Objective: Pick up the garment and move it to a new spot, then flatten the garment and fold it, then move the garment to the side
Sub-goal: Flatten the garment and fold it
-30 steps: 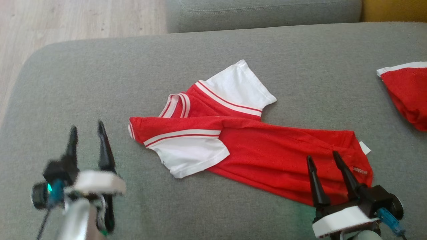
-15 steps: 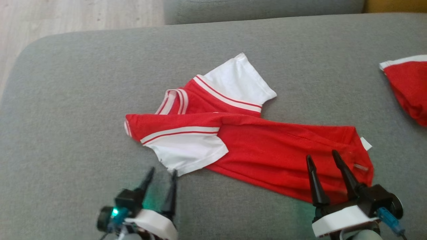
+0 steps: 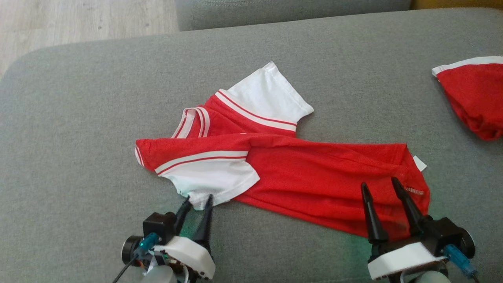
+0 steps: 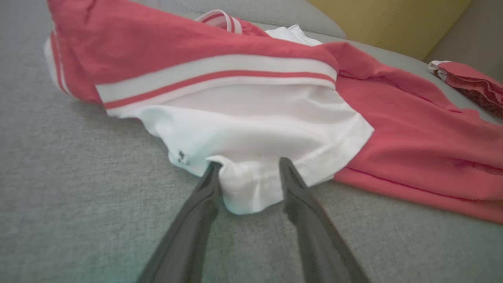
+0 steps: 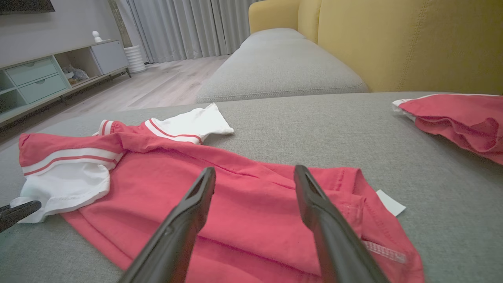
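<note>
The grey sofa cushion carries everything. The whole head view has slid a little over the past second, which is the camera turning. The garment lies on the cushion just as it did, across the middle of the frame from centre left to lower right. A second red garment sits well apart at the right edge.

The real change is the left hand. A second ago it was at the lower left, well clear of the cloth. Now it is at the bottom centre, and its fingers stand either side of the near sleeve's lowest corner. They are narrowly parted and not yet pinched on the hem, so it has hold of nothing. The right hand has stayed at the lower right, spread open and empty over the red hem.

This looks like the grasp that opens the pick-up, with one hand set at each end.

The garment is a red T-shirt with its body folded into a long rumpled band. The sleeves are white below red and white stripes, and the far sleeve points to the upper centre. The striped collar lies left of it, and a small white tag pokes out at the hem.
</note>
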### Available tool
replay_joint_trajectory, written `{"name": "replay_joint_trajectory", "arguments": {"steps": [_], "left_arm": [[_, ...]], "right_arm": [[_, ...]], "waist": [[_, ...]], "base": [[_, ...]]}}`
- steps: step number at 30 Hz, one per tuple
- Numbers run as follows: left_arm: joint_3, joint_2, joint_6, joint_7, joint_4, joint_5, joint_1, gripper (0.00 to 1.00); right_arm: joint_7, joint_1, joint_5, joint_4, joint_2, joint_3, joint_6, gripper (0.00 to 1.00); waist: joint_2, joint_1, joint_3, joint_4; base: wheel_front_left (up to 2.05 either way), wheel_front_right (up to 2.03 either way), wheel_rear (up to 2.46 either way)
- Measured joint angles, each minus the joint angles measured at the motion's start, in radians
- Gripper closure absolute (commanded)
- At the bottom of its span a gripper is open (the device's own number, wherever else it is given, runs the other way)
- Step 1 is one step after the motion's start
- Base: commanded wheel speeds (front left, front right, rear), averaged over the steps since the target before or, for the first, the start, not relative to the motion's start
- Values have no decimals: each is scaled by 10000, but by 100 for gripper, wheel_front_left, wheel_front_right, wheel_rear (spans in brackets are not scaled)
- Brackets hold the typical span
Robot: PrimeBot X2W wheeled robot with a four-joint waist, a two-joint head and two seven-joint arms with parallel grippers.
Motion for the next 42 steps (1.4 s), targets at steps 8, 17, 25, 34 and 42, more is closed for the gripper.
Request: {"name": "replay_joint_trajectory", "arguments": {"steps": [8, 17, 25, 34, 42], "left_arm": [[56, 40, 0, -100, -800, -560, 369, 100], [974, 915, 560, -146, -3438, -639, 1427, 100], [1212, 1181, 838, 228, -4997, -855, 1648, 100], [1292, 1220, 882, 226, -5384, -928, 1569, 100], [1356, 1304, 882, 213, -5405, -1030, 1320, 100]], "right_arm": [[0, 31, 8, 17, -2, -174, 0, 0], [0, 185, 1444, 686, -40, -518, 0, 0], [69, 140, 1856, 1691, -685, -466, 0, 0], [738, -221, 895, 1467, -1868, 88, 0, 0], [1120, -214, 719, 1352, -1941, 309, 0, 38]], "waist": [[0, -1, -229, 44], [0, -2, -306, 464], [0, -1, -205, 554], [0, -1, -39, 398], [0, 0, 45, 350]], "base": [[0, 0, 0], [0, 0, 0], [0, 0, 0], [0, 0, 0], [0, 0, 0]]}}
